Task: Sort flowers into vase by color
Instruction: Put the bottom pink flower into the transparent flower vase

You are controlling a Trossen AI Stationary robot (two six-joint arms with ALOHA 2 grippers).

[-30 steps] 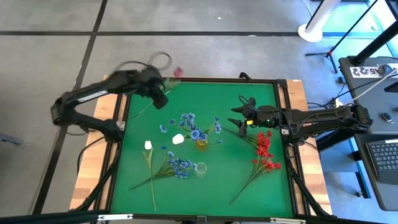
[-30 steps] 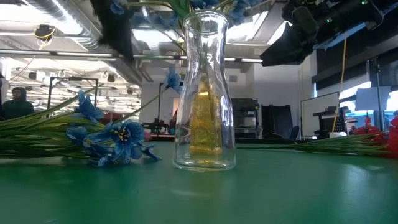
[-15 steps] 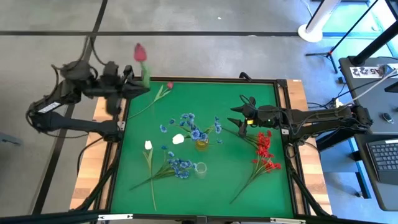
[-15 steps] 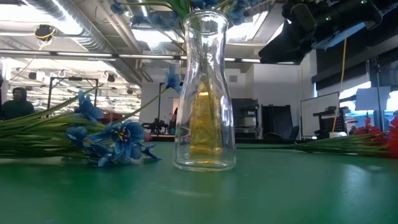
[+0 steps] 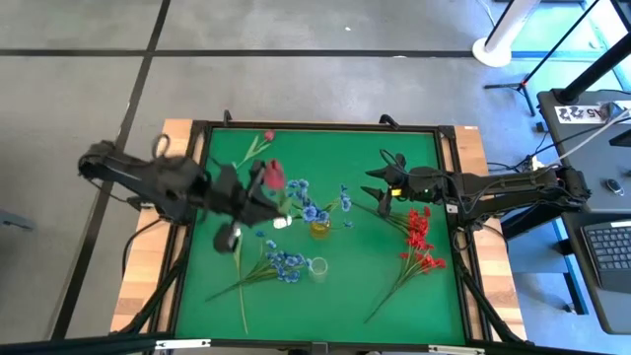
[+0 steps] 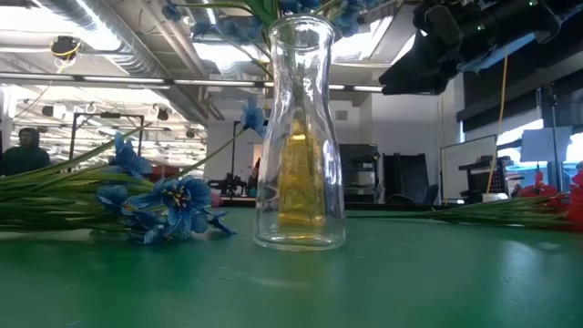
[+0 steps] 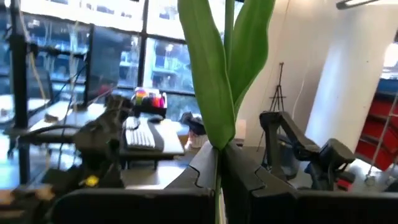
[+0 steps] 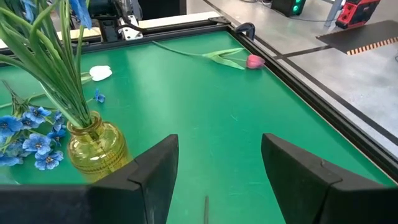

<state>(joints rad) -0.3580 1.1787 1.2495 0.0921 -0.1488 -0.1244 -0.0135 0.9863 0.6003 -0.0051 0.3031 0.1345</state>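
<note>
My left gripper [image 5: 248, 194] is over the table's left-middle, shut on a red bud flower [image 5: 273, 176] with broad green leaves [image 7: 214, 68]. It is just left of the amber vase [image 5: 320, 228], which holds blue sprays [image 5: 308, 202]. A clear vase [image 5: 317, 266] stands nearer [image 6: 301, 137]. Lying flat on the table are a pink bud [image 5: 268, 136], two white buds [image 5: 283, 221], blue sprays [image 5: 286, 261] and red sprays [image 5: 419, 242]. My right gripper [image 5: 380, 187] waits open right of the amber vase [image 8: 96, 149]. My left gripper pinches the red bud flower's stem between its two fingers [image 7: 239, 177], just below the leaves [image 7: 219, 155]. The flower is lifted clear of the table. Leaves and bud stand out beyond the fingertips, the bud well above the table.
The green mat has a black raised frame [image 5: 197, 177] with wooden boards outside it. Bare mat lies along the far side [image 8: 236, 118] and the near right corner. In the low view, the right arm [image 6: 446, 41] hangs above the vases.
My left gripper, holding the red bud flower, swung from the table's far left corner out past the left edge with the bud raised high. It then came back over the mat toward the near side and the amber vase. The right arm kept still.
</note>
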